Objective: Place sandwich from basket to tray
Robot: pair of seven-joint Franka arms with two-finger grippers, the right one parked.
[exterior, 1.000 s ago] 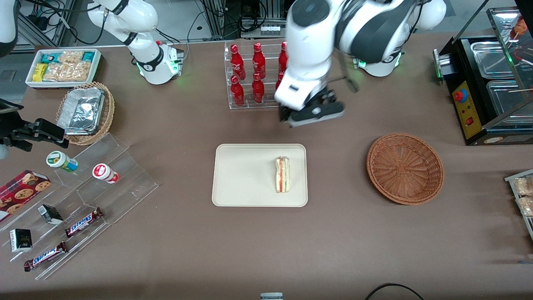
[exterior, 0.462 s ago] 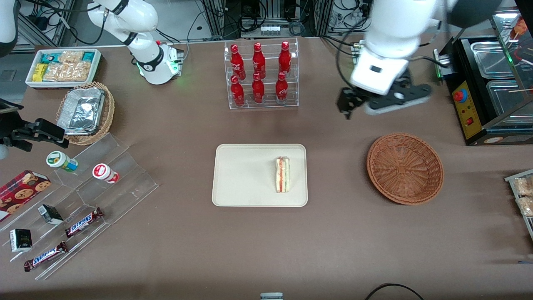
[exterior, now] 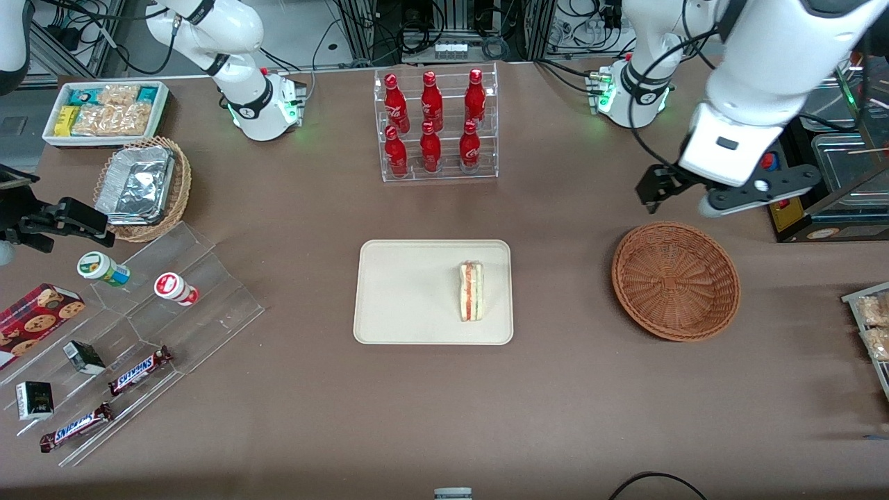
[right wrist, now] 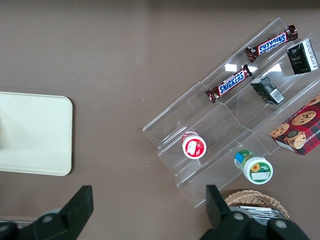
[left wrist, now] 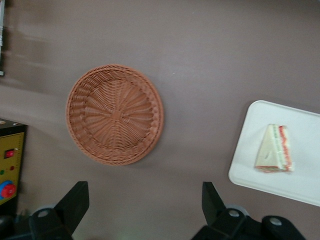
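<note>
The sandwich (exterior: 471, 290), a pale wedge with a red and green stripe, lies on the cream tray (exterior: 403, 292), toward the end of it that is closer to the basket. The reddish-brown wicker basket (exterior: 675, 280) stands empty toward the working arm's end of the table. My gripper (exterior: 660, 189) hangs high above the table, farther from the front camera than the basket, open and holding nothing. The left wrist view shows the gripper (left wrist: 144, 192) over bare table, with the basket (left wrist: 115, 114), the tray (left wrist: 300, 180) and the sandwich (left wrist: 272, 150) all apart from it.
A clear rack of red bottles (exterior: 434, 125) stands farther from the front camera than the tray. A black machine (exterior: 819, 139) sits close to my arm. Toward the parked arm's end are a clear stepped shelf (exterior: 139, 312) with snacks and a foil-lined wicker basket (exterior: 142, 186).
My gripper has swung from above the bottle rack toward the working arm's end, past the tray, to a spot near the basket. The sandwich has stayed on the tray.
</note>
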